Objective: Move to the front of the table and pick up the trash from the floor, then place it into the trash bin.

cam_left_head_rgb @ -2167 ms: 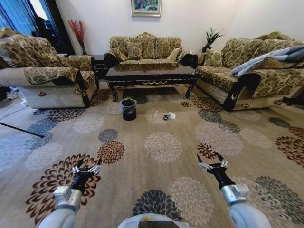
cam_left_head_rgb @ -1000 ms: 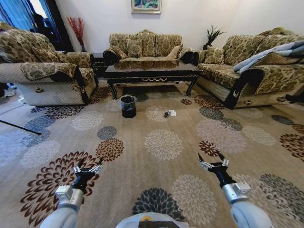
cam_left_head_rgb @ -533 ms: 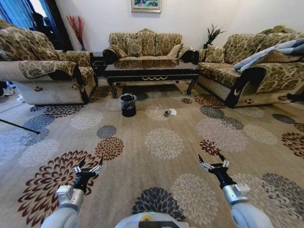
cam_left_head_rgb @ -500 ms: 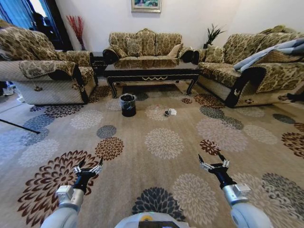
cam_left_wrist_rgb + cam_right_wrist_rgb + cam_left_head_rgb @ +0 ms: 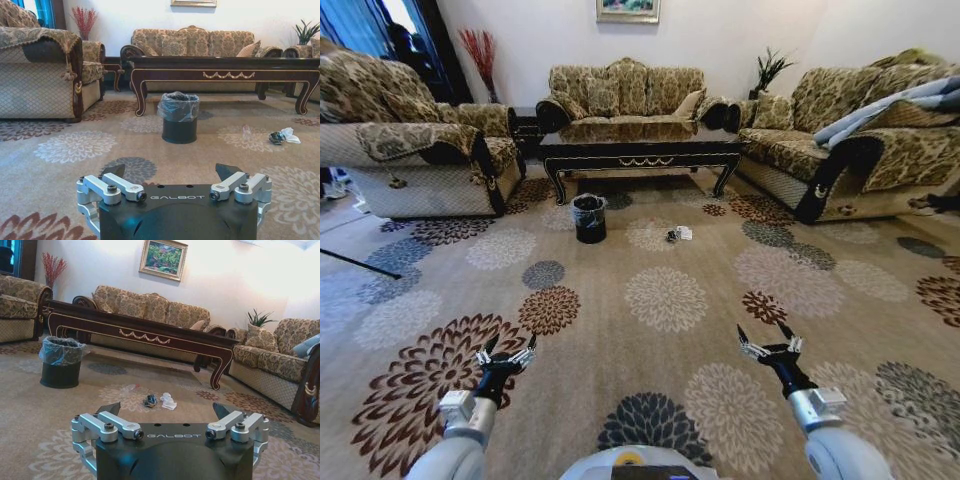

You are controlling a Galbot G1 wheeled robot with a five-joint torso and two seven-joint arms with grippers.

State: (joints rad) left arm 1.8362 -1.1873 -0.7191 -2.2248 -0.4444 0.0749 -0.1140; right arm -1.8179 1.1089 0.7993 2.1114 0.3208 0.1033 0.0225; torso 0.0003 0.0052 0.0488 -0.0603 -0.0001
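The view has crept nearer the table (image 5: pixel 640 150), trash (image 5: pixel 677 236) at 12 o'clock; left gripper (image 5: pixel 504 356) and right gripper (image 5: pixel 768 346) hover spread wide, empty.

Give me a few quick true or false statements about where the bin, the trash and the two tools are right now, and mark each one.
1. The trash bin stands on the floor in front of the table. True.
2. The trash is inside the bin. False: it lies on the carpet beside it.
3. The left tool holds a paper scrap. False: it is open and empty.
4. The right tool is open, far short of the trash. True.
5. The bin has a plastic liner. True.
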